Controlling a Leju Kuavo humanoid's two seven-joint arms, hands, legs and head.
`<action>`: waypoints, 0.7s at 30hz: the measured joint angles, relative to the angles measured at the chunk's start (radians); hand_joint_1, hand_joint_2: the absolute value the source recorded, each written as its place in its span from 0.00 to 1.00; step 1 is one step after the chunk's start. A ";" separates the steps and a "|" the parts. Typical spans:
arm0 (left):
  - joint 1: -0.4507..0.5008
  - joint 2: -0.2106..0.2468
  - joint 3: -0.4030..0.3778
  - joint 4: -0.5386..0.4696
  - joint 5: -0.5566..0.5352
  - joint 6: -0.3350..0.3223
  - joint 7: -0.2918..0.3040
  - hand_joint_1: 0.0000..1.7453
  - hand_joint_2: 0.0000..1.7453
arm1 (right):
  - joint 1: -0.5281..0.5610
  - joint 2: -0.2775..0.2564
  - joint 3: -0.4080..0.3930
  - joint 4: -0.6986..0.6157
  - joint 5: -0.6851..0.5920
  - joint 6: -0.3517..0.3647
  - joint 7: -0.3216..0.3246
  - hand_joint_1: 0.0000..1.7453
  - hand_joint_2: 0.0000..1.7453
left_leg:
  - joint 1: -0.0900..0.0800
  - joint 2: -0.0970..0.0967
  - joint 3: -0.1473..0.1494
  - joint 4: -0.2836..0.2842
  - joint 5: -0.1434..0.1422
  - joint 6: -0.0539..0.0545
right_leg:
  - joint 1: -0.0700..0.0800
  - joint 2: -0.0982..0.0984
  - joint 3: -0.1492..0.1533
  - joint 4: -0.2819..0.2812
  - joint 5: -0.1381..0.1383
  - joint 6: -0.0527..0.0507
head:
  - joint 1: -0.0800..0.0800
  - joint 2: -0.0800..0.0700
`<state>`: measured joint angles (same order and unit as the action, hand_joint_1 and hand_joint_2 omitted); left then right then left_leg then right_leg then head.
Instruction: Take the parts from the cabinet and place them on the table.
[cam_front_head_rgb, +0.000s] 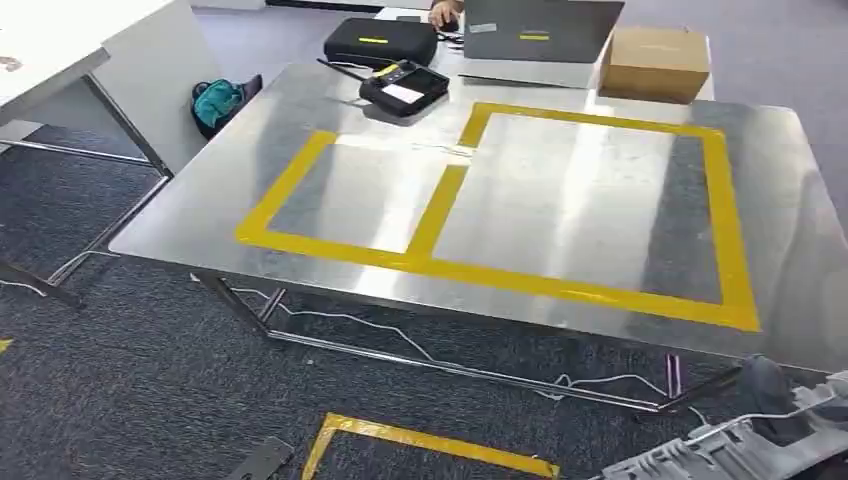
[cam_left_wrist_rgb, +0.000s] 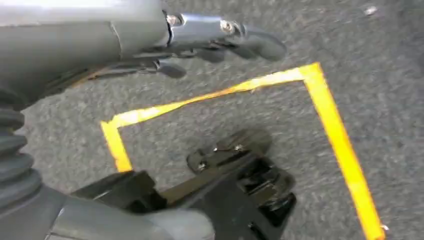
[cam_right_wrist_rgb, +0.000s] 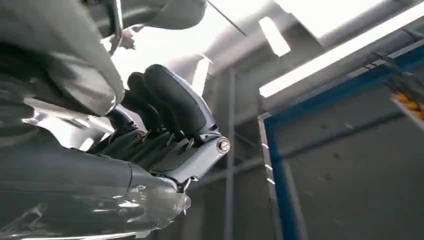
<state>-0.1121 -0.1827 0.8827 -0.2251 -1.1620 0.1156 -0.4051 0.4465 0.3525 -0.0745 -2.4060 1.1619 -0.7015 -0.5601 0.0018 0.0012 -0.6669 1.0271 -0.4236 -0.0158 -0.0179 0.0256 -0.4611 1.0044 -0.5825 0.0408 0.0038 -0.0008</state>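
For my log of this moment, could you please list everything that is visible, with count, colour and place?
metal table: one, silver, middle of the head view
tape frames: two joined rectangles, yellow, on the table top
black case: one, with a yellow mark, at the table's far side
handheld device: one, black, far edge of the table, in front of the case
cardboard box: one, brown, far right
laptop: one, grey, far side, beside the box
teal bag: one, on the floor by the white table
floor tape: yellow, on grey carpet
person's hand: one, far edge
left hand: holds nothing, above the floor tape
right hand: fingers curled, raised
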 joint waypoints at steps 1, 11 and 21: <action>-0.001 0.000 -0.001 0.000 0.000 0.000 -0.001 0.00 1.00 | -0.001 0.000 -0.018 -0.008 -0.018 0.000 -0.014 1.00 1.00 | 0.002 0.001 0.008 -0.010 0.001 0.006 | 0.003 -0.002 0.018 0.011 0.019 0.010 | -0.003 0.000; 0.003 0.006 -0.001 0.000 0.011 -0.001 -0.003 0.00 1.00 | -0.019 0.000 -0.285 -0.055 -0.190 -0.001 -0.106 1.00 1.00 | -0.004 -0.007 0.151 -0.011 -0.082 0.043 | 0.009 -0.018 -0.189 0.176 -0.050 0.012 | 0.016 0.000; -0.005 0.010 -0.002 0.002 0.020 -0.007 -0.014 0.00 1.00 | -0.027 -0.066 -0.505 -0.093 -0.269 0.001 0.012 1.00 1.00 | -0.003 -0.008 0.078 0.198 -0.150 -0.008 | 0.003 -0.015 -0.094 0.011 0.115 -0.033 | 0.003 0.000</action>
<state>-0.1173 -0.1728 0.8812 -0.2235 -1.1418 0.1087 -0.4192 0.4191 0.2864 -0.5795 -2.4994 0.8926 -0.7004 -0.5485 -0.0014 -0.0073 -0.5889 1.2255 -0.5736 -0.0239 -0.0149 0.0103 -0.5554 1.0150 -0.4672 0.0083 0.0072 -0.0008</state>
